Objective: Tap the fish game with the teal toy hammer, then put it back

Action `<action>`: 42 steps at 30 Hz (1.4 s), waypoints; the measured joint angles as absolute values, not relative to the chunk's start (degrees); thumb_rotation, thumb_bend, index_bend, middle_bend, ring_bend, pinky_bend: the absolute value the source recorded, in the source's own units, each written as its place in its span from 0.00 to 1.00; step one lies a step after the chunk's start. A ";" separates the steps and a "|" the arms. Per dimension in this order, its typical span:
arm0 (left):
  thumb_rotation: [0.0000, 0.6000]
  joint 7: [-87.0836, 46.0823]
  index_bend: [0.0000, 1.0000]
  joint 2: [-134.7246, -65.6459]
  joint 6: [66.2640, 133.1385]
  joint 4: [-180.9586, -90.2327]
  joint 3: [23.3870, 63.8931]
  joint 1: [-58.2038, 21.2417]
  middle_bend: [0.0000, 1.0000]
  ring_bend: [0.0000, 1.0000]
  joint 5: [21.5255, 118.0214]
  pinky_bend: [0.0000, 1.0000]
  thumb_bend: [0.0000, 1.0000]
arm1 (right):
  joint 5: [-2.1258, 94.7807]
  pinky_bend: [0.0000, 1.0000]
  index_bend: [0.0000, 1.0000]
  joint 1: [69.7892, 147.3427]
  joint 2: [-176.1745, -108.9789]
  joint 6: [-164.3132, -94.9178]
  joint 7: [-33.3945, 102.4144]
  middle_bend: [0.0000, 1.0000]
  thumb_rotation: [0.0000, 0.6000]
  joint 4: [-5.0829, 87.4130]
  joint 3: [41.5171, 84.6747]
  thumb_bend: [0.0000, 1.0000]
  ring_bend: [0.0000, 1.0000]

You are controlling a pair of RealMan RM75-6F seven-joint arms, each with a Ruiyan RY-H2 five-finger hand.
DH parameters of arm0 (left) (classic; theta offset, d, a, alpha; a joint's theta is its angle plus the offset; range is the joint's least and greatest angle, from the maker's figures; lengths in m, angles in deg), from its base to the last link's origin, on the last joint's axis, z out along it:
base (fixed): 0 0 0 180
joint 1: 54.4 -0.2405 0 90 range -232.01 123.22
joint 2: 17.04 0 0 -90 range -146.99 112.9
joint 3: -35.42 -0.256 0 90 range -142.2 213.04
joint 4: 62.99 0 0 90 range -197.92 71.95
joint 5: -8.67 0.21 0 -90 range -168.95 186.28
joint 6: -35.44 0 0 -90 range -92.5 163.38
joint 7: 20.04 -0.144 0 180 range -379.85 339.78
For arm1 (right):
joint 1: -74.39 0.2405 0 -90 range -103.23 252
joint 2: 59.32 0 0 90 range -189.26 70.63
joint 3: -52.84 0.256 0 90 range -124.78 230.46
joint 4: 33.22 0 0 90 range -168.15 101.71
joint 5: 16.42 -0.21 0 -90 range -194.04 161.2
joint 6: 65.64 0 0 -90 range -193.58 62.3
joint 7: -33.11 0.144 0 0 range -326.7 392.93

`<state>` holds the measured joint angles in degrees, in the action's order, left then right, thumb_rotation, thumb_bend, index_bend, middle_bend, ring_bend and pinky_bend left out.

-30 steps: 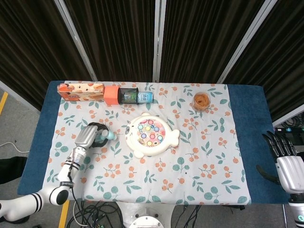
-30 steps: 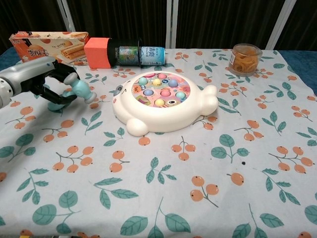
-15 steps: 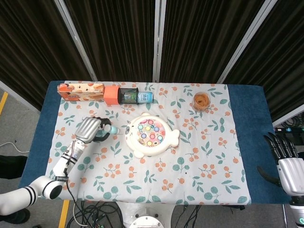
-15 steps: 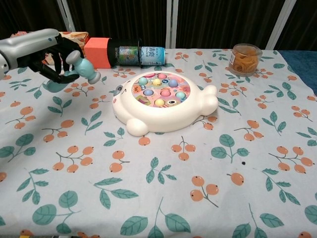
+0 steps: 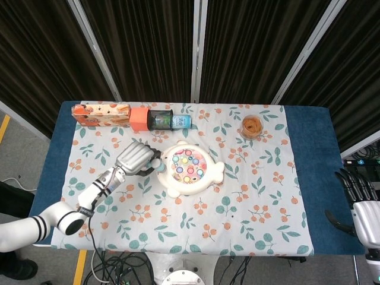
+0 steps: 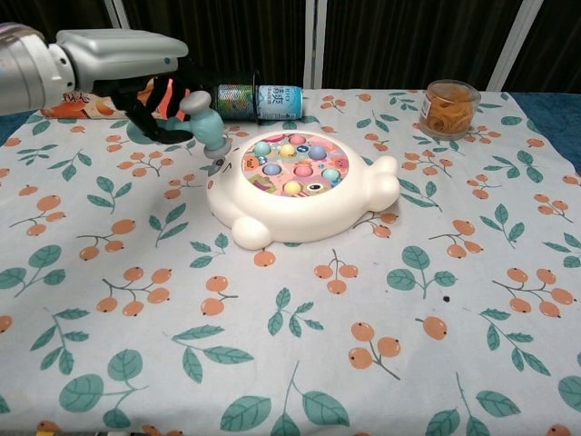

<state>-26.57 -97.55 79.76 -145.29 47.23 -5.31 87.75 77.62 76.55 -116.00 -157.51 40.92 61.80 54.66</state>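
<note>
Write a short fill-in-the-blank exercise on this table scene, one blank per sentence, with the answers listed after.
1. The left robot hand holds the teal toy ____.
2. The hammer's head hangs beside the white ____-shaped game.
3. The clear jar of orange bits stands to the ____ of the game in the chest view.
4. The right robot hand holds ____.

Answers: hammer; fish; right; nothing

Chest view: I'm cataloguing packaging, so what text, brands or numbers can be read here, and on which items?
Blue-labelled white bottle lying on its side: print present, RIO with Chinese characters below it.
Orange snack box: mostly hidden behind the left hand; nothing legible.
Clear plastic jar of orange rings: no readable label.
White fish game: no text seen.
</note>
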 measured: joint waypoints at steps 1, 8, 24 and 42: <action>1.00 -27.43 0.64 -97.42 78.61 -145.76 47.64 -4.31 0.65 0.54 86.60 0.61 0.61 | 77.63 0.00 0.00 76.51 -116.03 -157.55 41.09 0.07 1.00 61.65 54.64 0.15 0.00; 1.00 -33.69 0.64 -98.10 74.54 -146.49 49.65 0.73 0.66 0.55 79.04 0.63 0.61 | 77.73 0.00 0.00 76.46 -116.03 -157.54 42.06 0.07 1.00 60.87 54.58 0.15 0.00; 1.00 -50.22 0.65 -102.19 72.98 -142.13 48.07 10.52 0.67 0.56 59.84 0.64 0.62 | 76.98 0.00 0.00 77.07 -116.05 -156.40 43.70 0.07 1.00 59.74 54.86 0.14 0.00; 1.00 -55.80 0.66 -101.57 76.42 -143.25 44.51 15.21 0.67 0.56 51.93 0.64 0.63 | 76.25 0.00 0.00 77.02 -116.30 -156.23 45.14 0.08 1.00 58.51 55.07 0.14 0.00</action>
<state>-55.80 -101.57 76.42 -143.25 44.51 15.21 51.93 76.25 77.02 -116.30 -156.23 45.14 58.51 55.07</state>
